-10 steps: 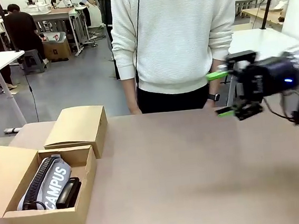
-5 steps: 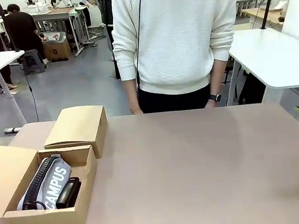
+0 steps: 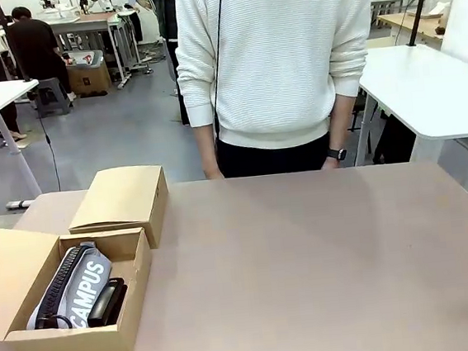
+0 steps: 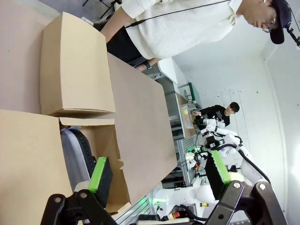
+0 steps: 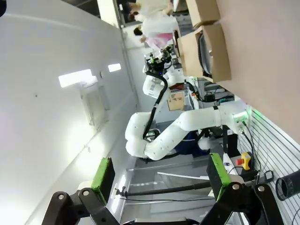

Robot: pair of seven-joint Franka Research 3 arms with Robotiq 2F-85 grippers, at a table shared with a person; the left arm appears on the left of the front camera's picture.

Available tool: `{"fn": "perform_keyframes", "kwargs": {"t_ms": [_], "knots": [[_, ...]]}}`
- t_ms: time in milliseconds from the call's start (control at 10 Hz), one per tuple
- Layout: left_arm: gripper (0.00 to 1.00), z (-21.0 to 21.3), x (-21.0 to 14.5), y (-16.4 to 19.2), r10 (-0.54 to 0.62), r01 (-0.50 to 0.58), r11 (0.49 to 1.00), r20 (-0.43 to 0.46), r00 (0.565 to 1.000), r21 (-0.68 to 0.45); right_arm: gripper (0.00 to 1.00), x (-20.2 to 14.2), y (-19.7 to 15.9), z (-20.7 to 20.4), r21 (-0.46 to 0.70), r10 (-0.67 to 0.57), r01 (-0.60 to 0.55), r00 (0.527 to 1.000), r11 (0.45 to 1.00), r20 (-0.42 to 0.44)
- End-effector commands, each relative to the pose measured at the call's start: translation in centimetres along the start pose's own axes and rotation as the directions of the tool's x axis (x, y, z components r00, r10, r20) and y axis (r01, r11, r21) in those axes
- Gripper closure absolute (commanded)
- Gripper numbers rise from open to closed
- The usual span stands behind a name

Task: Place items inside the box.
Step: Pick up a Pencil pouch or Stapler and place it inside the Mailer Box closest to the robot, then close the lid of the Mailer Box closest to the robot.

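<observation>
Grey zip pouch [image 3: 73, 290] lettered "CAMPUS" lies inside the open cardboard box [image 3: 83, 343] at the near-left of the table [image 3: 309, 268], angled along the box's length, zipper edge toward the left wall. Black stapler [image 3: 107, 303] sits in the same box, just beside the pouch on its right, touching it. Box lid flap is folded out to the left. A second cardboard box [image 3: 124, 201], closed, sits just behind the open one, touching or nearly touching its far wall.

Person in a white knit sweater [image 3: 276, 55] stands at the far edge of the table, arms down, a watch on one wrist [image 3: 335, 153].

Left gripper [image 4: 159, 176], in the left wrist view: fingers spread wide, green pads [image 4: 99, 174] well apart, nothing between them. It hangs over the left end of the table; one finger overlaps the open box [image 4: 28, 159] in the picture, with the pouch [image 4: 77, 157] visible inside. The closed box [image 4: 75, 70] is beyond it, the person further along the table edge.

Right gripper [image 5: 159, 176], in the right wrist view: fingers spread wide, nothing held. It points off the table toward a wall and ceiling lights; the left arm's white body [image 5: 173, 131] is in the middle of that view, with the table edge and both boxes [image 5: 208, 44] at the top right.
</observation>
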State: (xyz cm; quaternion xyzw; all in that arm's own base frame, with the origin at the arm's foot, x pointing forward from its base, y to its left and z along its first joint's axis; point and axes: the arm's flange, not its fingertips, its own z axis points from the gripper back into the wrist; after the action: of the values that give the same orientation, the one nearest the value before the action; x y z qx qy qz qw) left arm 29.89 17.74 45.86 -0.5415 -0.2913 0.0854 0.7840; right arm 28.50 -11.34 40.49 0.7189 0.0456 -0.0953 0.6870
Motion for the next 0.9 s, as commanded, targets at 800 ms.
{"fn": "perform_keyframes", "kwargs": {"t_ms": [800], "knots": [[0.00, -0.03, -0.53, 0.01, -0.025, 0.026, 1.000, 0.002, 1.000, -0.017, 0.00, -0.19, 0.23, 0.05, 0.008, 0.007, -0.007, 1.000, 1.000, -0.003]]}}
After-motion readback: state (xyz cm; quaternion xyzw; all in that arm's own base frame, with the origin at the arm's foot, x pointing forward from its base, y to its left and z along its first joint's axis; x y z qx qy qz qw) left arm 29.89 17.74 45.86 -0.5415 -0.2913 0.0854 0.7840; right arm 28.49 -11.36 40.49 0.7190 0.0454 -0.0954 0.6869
